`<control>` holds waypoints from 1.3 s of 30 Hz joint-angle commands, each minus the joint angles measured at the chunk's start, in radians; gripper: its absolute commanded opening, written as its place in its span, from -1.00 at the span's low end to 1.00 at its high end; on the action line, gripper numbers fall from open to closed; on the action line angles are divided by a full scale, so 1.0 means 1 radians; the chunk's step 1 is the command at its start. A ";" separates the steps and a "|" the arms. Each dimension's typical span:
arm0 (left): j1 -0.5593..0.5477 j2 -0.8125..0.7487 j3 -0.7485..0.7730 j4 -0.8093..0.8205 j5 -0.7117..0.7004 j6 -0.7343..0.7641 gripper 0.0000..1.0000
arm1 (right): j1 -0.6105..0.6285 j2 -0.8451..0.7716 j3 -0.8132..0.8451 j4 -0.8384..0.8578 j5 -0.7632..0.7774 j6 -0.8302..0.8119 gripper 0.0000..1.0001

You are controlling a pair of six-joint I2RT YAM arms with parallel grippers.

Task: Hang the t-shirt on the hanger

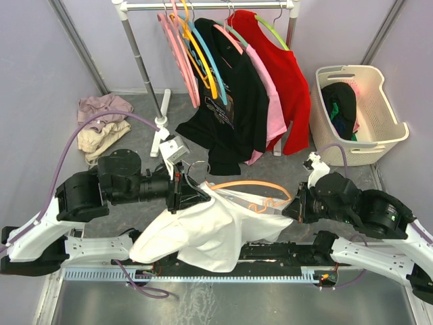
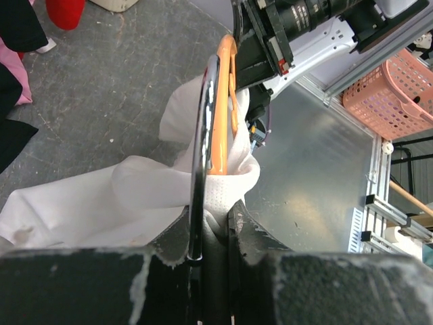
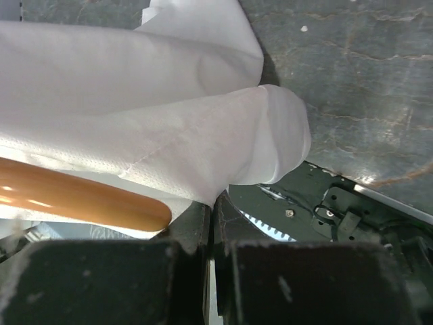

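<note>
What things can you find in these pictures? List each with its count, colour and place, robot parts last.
t-shirt: 1, white, draped between the two grippers.
hanger: 1, orange, partly inside the t-shirt.
clothes rail: 1, white and silver, at the back.
hanging shirts: 3, black, pink, red, on the rail.
spare hangers: several, pink, yellow-orange, blue, on the rail.
laundry basket: 1, cream, far right, holding dark clothes.
clothes pile: 1, pinkish and beige, far left floor.
left gripper: 1, black, shut on the hanger's hook.
right gripper: 1, black, shut on the t-shirt.
</note>
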 commanded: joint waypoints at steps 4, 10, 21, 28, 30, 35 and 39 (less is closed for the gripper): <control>0.004 -0.034 0.000 0.087 0.029 0.027 -0.95 | -0.001 0.028 0.116 -0.167 0.169 -0.065 -0.98; 0.004 -0.030 -0.002 0.042 -0.025 0.028 -0.95 | -0.001 0.030 0.212 -0.256 0.205 -0.073 -0.98; 0.004 -0.003 -0.001 0.030 -0.033 0.043 -0.95 | -0.001 0.053 0.393 -0.309 0.246 -0.123 -0.98; 0.003 0.117 0.118 0.024 -0.066 0.144 -0.95 | -0.002 0.212 0.641 -0.264 0.291 -0.254 -0.98; 0.004 0.150 0.165 0.019 -0.086 0.183 -0.95 | -0.001 0.261 0.721 -0.265 0.312 -0.292 -0.98; 0.005 0.202 0.239 0.044 -0.105 0.294 -0.95 | -0.002 0.356 0.814 -0.228 0.343 -0.367 -0.98; 0.003 0.233 0.286 0.081 -0.081 0.358 -0.95 | -0.002 0.407 0.824 -0.180 0.368 -0.421 -0.98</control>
